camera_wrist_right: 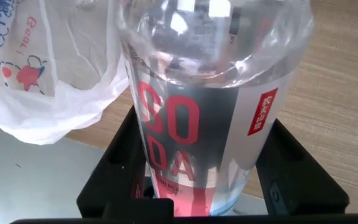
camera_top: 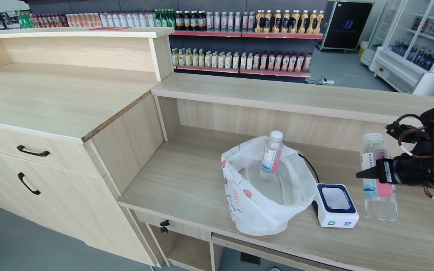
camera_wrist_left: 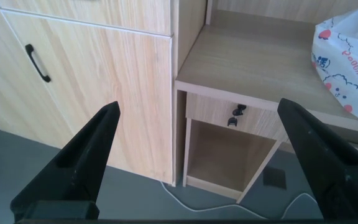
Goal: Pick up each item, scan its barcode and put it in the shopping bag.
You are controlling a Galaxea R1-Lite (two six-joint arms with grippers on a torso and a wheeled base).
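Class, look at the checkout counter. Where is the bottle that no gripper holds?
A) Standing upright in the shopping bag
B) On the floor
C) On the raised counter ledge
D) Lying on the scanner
A: the free bottle stands upright inside the shopping bag, beside the scanner, while the right gripper grips the other bottle.

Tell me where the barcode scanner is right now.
In the head view, the scanner sits on the counter, just right of the shopping bag and left of the bottle in the right gripper.
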